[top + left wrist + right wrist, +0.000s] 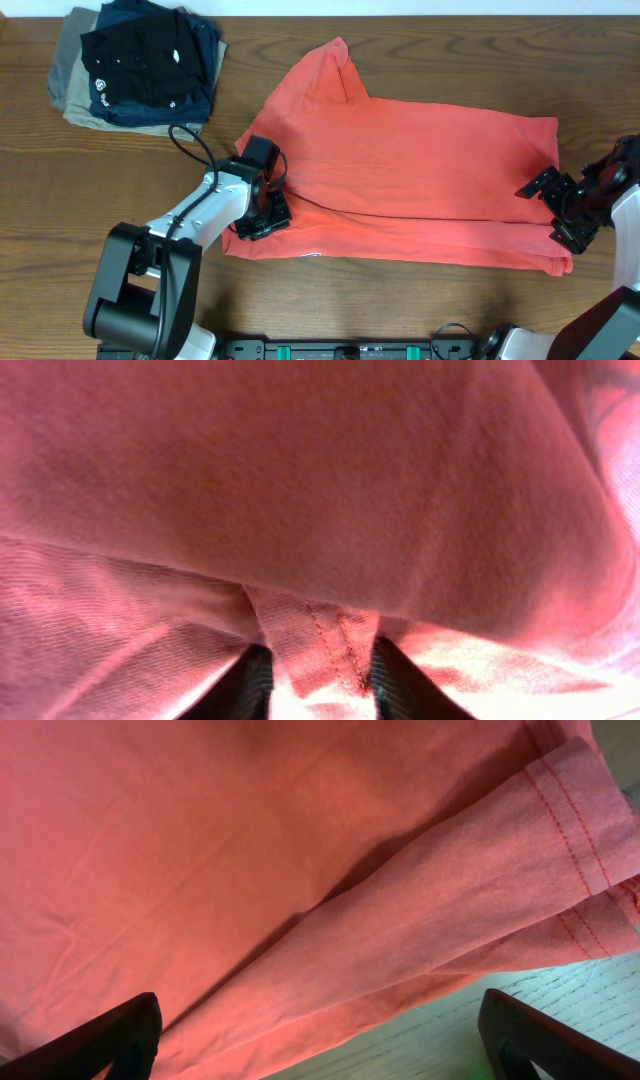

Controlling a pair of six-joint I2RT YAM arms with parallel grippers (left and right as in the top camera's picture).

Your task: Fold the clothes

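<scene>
Two wrist views supply detail the overhead view lacks. Overhead, the T-shirt (420,170) lies on the table (400,310), doubled along its near edge, with the left gripper (262,212) at its left edge and the right gripper (560,208) at its right hem. A stack of dark and khaki garments (135,70) sits at the far-left corner. Left wrist: fingers (250,682) are closing around a stitched fold of the fabric. Right wrist: fingers (110,1038) stand wide apart over the layered hem, holding nothing
</scene>
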